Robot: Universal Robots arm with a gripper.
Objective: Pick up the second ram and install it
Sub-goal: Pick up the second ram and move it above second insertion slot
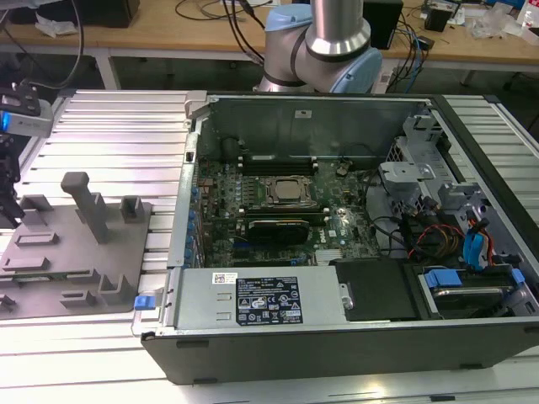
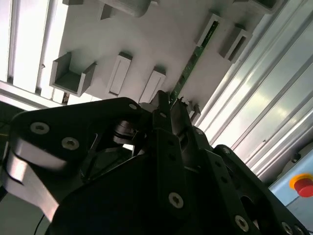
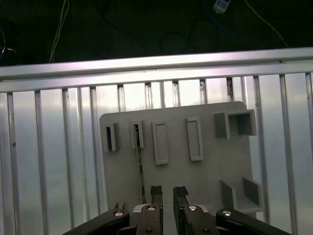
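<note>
Exterior view: ribbed aluminium table (image 1: 109,126) noted, open computer case (image 1: 253,337) set on it, grey tray (image 1: 126,252) laid at exterior view's left. First wrist view: gripper (image 3: 167,192) held over tray, fingers parted (narrow gap), nothing clamped. Second ram (image 3: 141,166) stood on edge on tray, just beside one finger.

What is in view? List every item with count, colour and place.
second ram: one, green, on edge in a tray slot
tray: one, grey, on the table
table: one, silver, ribbed, under tray and case
computer case: one, black, open, exterior view's centre to right
CPU socket: one, metal, mid-motherboard inside the case
button: one, red, beyond the table's edge
arm: one, silver and light blue, behind the case
claw: one, black, open, over the tray beside the second ram
</note>
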